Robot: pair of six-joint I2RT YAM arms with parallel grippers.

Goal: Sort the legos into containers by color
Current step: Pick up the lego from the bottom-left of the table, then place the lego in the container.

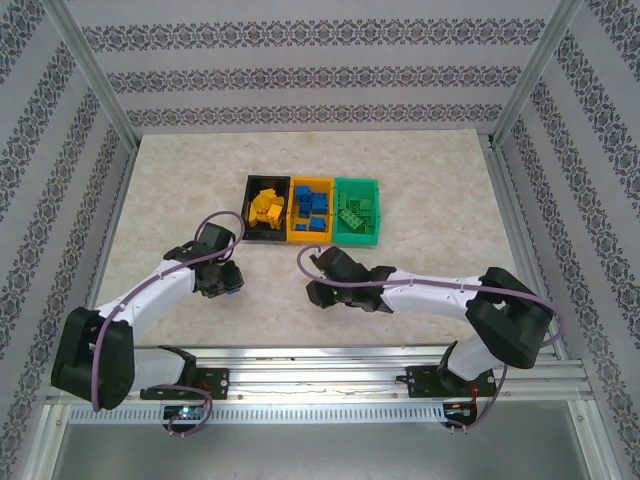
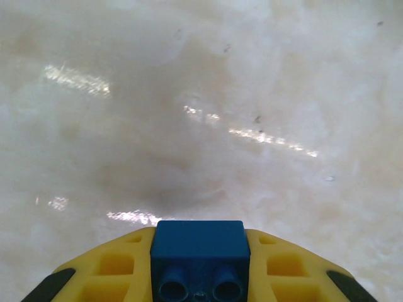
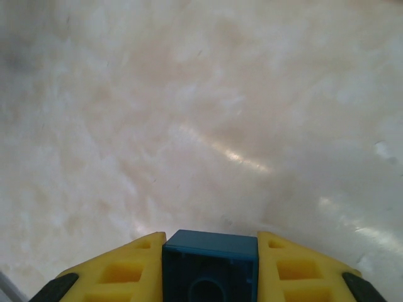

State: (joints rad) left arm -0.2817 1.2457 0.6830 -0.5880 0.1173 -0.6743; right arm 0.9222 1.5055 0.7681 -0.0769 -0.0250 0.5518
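- The left gripper (image 2: 200,238) is clenched on a blue brick (image 2: 199,277), held between its yellow fingers (image 2: 107,270) low over the table (image 1: 440,200), near the left front corner of the bin row.
- The right gripper (image 3: 211,238) is likewise clenched on a second blue brick (image 3: 210,272), low over the table just in front of the row.
- The bins stand mid-table, somewhat toward the far edge. The black bin (image 1: 262,239) holds yellow bricks (image 1: 265,208), the orange bin (image 1: 310,238) holds blue bricks (image 1: 312,208), and the green bin (image 1: 358,238) holds green bricks (image 1: 357,212).
- We judge the step in hand to be delivery of both held bricks to the orange bin, in the middle of the row.
- We recommend one arm at a time, as both head for the same narrow bin.
- Each should rise above the front wall before crossing it, centre over the bin, and let go low so the brick does not bounce into a neighbour.
- The left arm must pass beside or over the black bin, and its cable (image 1: 215,214) loops close to that bin's corner, so we advise a high approach.
- There is open table left, right and in front of the row. The side walls (image 1: 50,200) stand well apart from the bins.
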